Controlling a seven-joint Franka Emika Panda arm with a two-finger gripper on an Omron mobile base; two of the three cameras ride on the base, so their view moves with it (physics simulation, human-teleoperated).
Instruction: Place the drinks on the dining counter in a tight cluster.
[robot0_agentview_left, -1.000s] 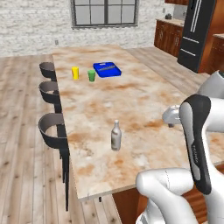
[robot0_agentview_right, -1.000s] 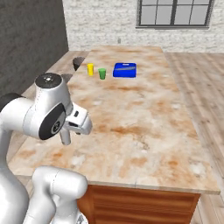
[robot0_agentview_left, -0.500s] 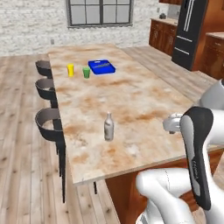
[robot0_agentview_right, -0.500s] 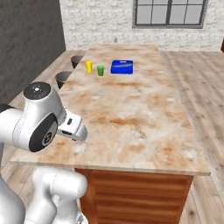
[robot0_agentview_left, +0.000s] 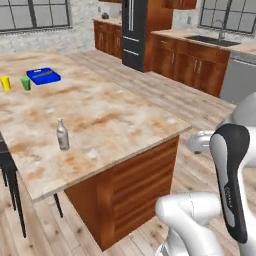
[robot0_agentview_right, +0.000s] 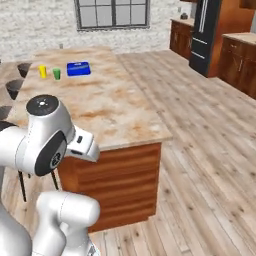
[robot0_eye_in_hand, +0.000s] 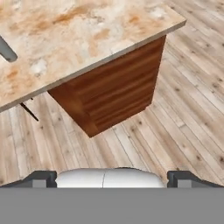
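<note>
Left base view shows the grey-beige glass bottle (robot0_agentview_left: 62, 135) standing upright on the marbled tabletop (robot0_agentview_left: 110, 112) of the dining counter, alone, near the edge at about 9 o'clock of the frame. Well apart from it, toward 10 o'clock, sit a yellow cup (robot0_agentview_left: 5, 83) and a green cup (robot0_agentview_left: 25, 83) just beside each other, with a blue tray (robot0_agentview_left: 43, 75) near them. The white arm (robot0_agentview_left: 229, 175) rises at 4 o'clock, off the counter's corner, over the wooden floor (robot0_agentview_left: 200, 107). Right base view has the same cups and tray at the far end of the tabletop, at 11 o'clock, and a dark fridge (robot0_agentview_right: 204, 35) at 1 o'clock. Hand view looks down on the counter's corner and its wood-panelled side; the jaws' two dark fingertips (robot0_eye_in_hand: 183, 178) stand wide apart at 6 o'clock, holding nothing. A grey sliver at 9 o'clock on the stone may be the bottle; I cannot tell.
</note>
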